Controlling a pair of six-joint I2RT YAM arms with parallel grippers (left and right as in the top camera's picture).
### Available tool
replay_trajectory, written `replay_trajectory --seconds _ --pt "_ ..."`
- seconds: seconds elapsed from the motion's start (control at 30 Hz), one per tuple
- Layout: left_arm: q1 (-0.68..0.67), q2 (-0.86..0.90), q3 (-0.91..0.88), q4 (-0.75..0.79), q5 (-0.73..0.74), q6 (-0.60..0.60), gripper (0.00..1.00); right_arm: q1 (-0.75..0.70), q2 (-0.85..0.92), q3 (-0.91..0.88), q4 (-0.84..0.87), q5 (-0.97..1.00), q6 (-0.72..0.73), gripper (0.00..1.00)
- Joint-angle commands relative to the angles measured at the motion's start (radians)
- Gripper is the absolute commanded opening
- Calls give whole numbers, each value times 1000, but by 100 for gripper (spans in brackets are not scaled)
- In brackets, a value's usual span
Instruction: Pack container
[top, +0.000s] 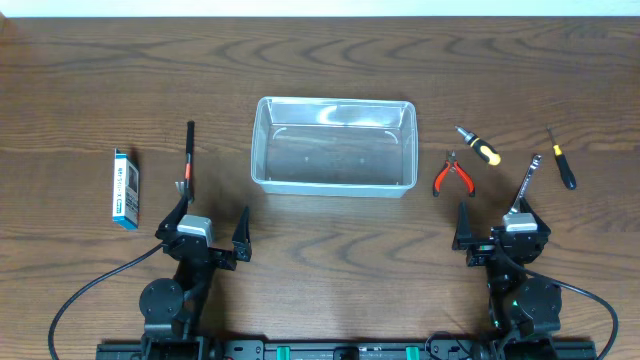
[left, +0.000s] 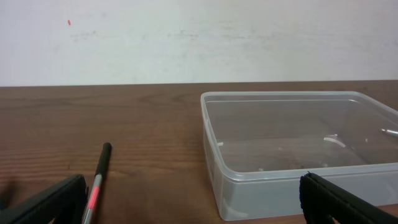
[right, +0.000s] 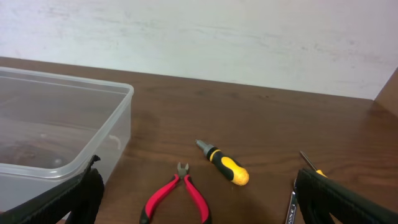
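Note:
The clear plastic container (top: 334, 146) stands empty at the middle of the table; it also shows in the left wrist view (left: 298, 149) and the right wrist view (right: 56, 124). My left gripper (top: 208, 238) is open and empty, near the table's front, left of the container. My right gripper (top: 497, 235) is open and empty, at the front right. Red-handled pliers (top: 453, 175) (right: 177, 198), a yellow-and-black screwdriver (top: 480, 147) (right: 225, 165), a silver wrench (top: 525, 184) and a thin screwdriver (top: 563, 162) lie right of the container. A black-and-red hammer (top: 189, 153) (left: 96, 180) lies left of it.
A small blue-and-white box (top: 125, 187) lies at the far left. The dark wooden table (top: 330, 60) ends at a white wall behind. Cables run from both arm bases at the front edge.

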Motion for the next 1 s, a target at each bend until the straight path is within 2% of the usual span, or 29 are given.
replay_trajectory --seconds 0.0,0.13,0.3,0.4,0.47,0.57,0.7,0.83,0.97 --pt "5 -6 -23 -23 23 6 98 -5 -6 -5 0 -3 13 99" --pt "5 -6 -23 -23 13 12 98 -6 -5 -5 0 -3 49 99" --pt "5 -6 -12 -32 16 -92 98 -6 4 4 -15 -58 364 99" --pt "5 8 43 -83 16 -105 98 -6 26 55 -46 -100 386 99" --pt "5 41 111 -137 16 -105 98 -6 60 132 -103 -111 341 99" --pt "5 133 240 -278 -3 -105 98 -6 160 285 -247 -111 315 99" --pt "5 319 423 -503 -85 -105 98 -6 389 551 -513 -110 315 99" --pt "5 484 545 -602 -85 -105 98 -6 652 835 -766 -106 279 99" --pt "5 587 586 -630 -85 -105 98 -6 898 1100 -1049 -56 246 99"
